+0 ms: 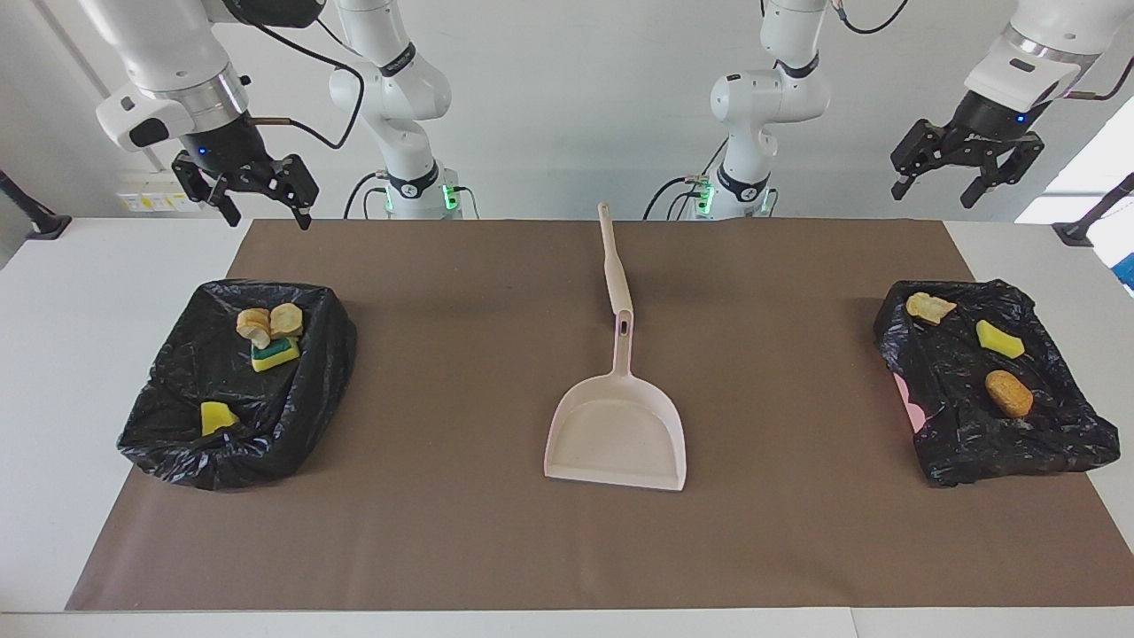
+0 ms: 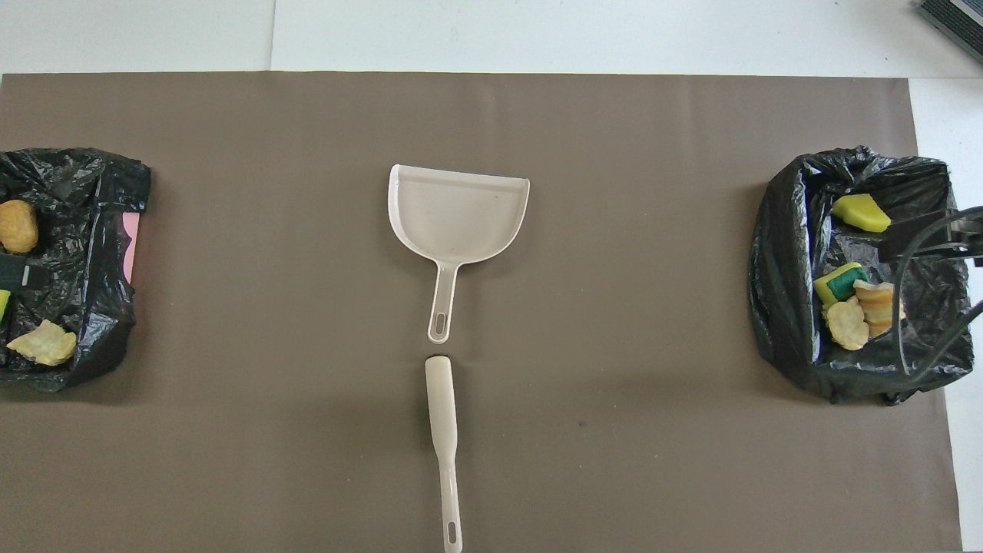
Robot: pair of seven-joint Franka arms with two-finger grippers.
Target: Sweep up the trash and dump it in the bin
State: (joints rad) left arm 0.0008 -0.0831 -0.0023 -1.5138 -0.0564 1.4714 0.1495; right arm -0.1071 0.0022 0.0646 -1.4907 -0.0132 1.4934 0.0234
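Trash: seven small scraps, all lying in two bins lined with black bags. The bin at the right arm's end [image 1: 235,381] holds two tan bread-like lumps [image 1: 268,323] resting against a yellow-and-green sponge chunk [image 1: 275,354], plus a separate yellow sponge chunk [image 1: 217,416] in the corner farther from the robots. The bin at the left arm's end [image 1: 992,443] holds a pale flaky lump [image 1: 928,307], a yellow sponge chunk [image 1: 999,339] and a round tan lump [image 1: 1008,392], spaced apart.

The brown mat [image 1: 443,532] covers most of the desk [image 1: 53,354]; each bin sits at one end of the mat. Wide bare mat lies between the bins and the dustpan [image 1: 617,434], which lies mid-mat with the brush [image 1: 613,266] in line with its handle, nearer to the robots, tip just beside the handle end.

Right tool [image 1: 250,197]: raised above the right arm's bin, fingers spread, empty. Left tool [image 1: 961,171]: raised above the left arm's bin, fingers spread, empty. All scraps lie well apart from both tools.
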